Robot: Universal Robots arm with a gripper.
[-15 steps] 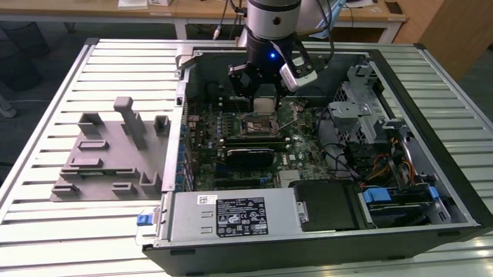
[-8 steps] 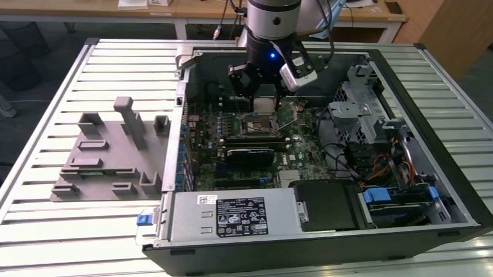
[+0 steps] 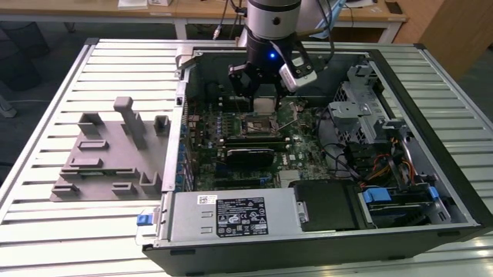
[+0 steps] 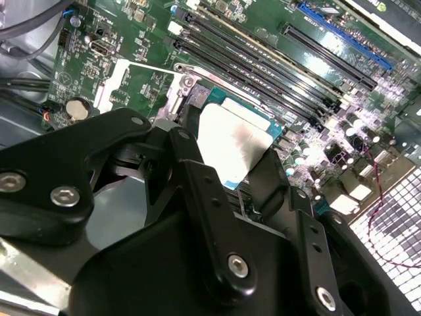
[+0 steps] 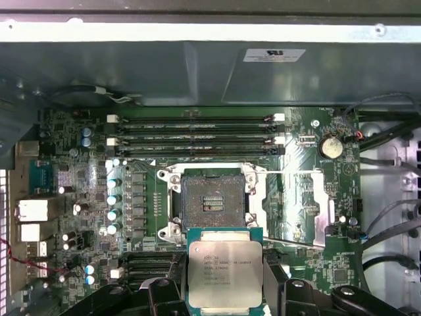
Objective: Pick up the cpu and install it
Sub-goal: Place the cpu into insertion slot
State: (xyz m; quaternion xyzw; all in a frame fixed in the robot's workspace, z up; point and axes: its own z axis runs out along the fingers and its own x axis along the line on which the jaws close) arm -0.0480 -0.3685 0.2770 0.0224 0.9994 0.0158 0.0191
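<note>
**Printed marks in view**

From my station I count four printed surfaces, and I can read none of them. (a) A large black label (image 3: 240, 216) on the power supply (image 3: 185, 222) carries rows of white text and symbols. (b) A small white sticker (image 3: 207, 199) sits just beside it on the same housing. (c) A pale sticker (image 5: 273, 54) is on the case wall (image 5: 164, 72). (d) The cpu (image 5: 225, 273) has fine etched lines on its metal top.

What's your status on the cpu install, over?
Gripper shut on cpu. Held above motherboard, not yet seated. Socket open and bare, nothing blocking it.
</note>
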